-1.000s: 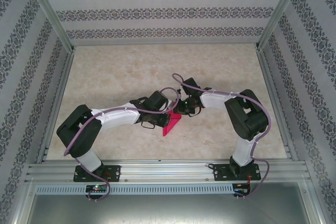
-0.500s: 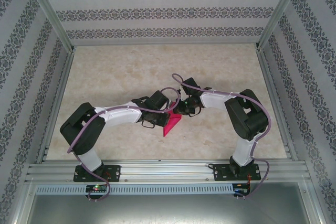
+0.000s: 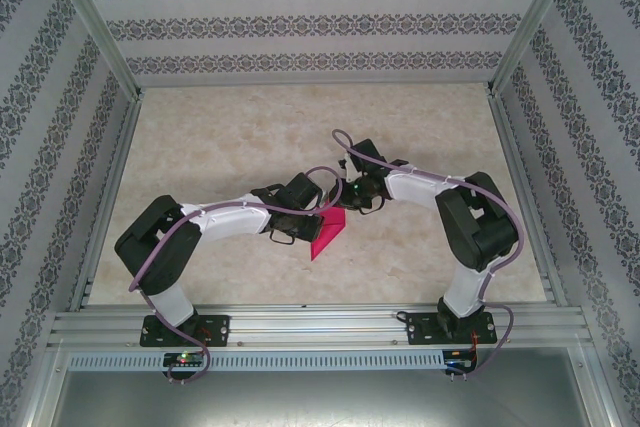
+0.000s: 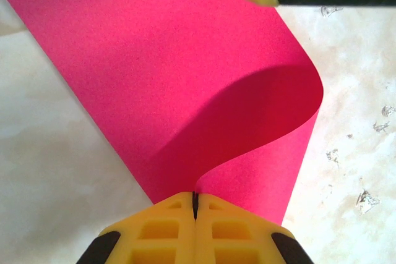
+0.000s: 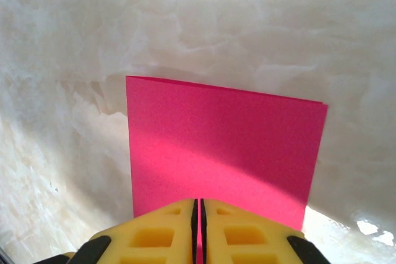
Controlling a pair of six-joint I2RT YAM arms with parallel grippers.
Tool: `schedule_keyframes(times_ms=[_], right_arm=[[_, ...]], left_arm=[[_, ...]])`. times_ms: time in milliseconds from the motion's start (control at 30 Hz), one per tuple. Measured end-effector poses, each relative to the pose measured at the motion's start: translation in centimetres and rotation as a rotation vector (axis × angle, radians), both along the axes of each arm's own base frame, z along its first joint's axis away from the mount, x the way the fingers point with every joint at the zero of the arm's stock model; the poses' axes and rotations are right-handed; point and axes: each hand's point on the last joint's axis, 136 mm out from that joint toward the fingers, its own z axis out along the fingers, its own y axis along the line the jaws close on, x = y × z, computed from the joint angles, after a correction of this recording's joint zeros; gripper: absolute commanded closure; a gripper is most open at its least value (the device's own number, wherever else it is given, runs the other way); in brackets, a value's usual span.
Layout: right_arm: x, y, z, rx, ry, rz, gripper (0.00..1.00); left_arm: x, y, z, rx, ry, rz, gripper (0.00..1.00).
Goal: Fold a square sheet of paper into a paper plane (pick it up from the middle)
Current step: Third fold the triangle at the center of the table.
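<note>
One claw on one bit of paper, that's where I was at. The thin, bright magenta-pink square sheet of paper [image 3: 326, 235] was lying between the arms, partly lifted, on the beige marble-look table [image 3: 230, 137], a bit nearer the front than the middle.

The left gripper [image 4: 195, 205] was clamped fully shut on one edge, yellow pads pressed together with the paper coming straight out of the seam. From its camera the sheet bulged up in a soft S-curve rather than lying flat. The right gripper [image 5: 198, 214] was slightly open and holding nothing, with a narrow slit between its pads and the paper showing through it. From that side the paper read as a neat rectangle, and one top corner seemed to show two layers.

So my take was that I was in the first half-fold: doubled over, but not creased. I reckoned the next move needed the free edges lined up, the paper laid flat on the table, and one pad run along the bend to set it, all without tugging against the other claw and tearing it.

Pose-wise, both arms were bent in toward each other, elbows out wide. The left forearm ran low to the right, the right one angled in from the other side, and the wrists were nearly nose to nose.
</note>
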Motion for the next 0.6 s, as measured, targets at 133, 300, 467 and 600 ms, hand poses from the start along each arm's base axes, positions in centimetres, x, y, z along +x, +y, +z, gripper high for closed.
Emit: schedule_keyframes(times_ms=[133,300,467,600], right_arm=[[-0.3,-0.2,-1.7,-0.026,0.040,-0.001,0.89],[-0.3,-0.4,-2.4,-0.035,0.053,-0.001,0.91],[-0.3,-0.5,-2.4,-0.036,0.049,0.002,0.91],[-0.3,-0.5,-2.4,-0.036,0.048,0.004,0.91]], left_arm=[[0.0,0.0,0.0,0.000,0.000,0.000,1.00],[0.2,0.2,0.0,0.009,-0.007,0.006,1.00],[0.4,0.8,-0.2,0.023,-0.004,0.022,1.00],[0.8,1.3,-0.3,0.034,-0.007,0.043,1.00]])
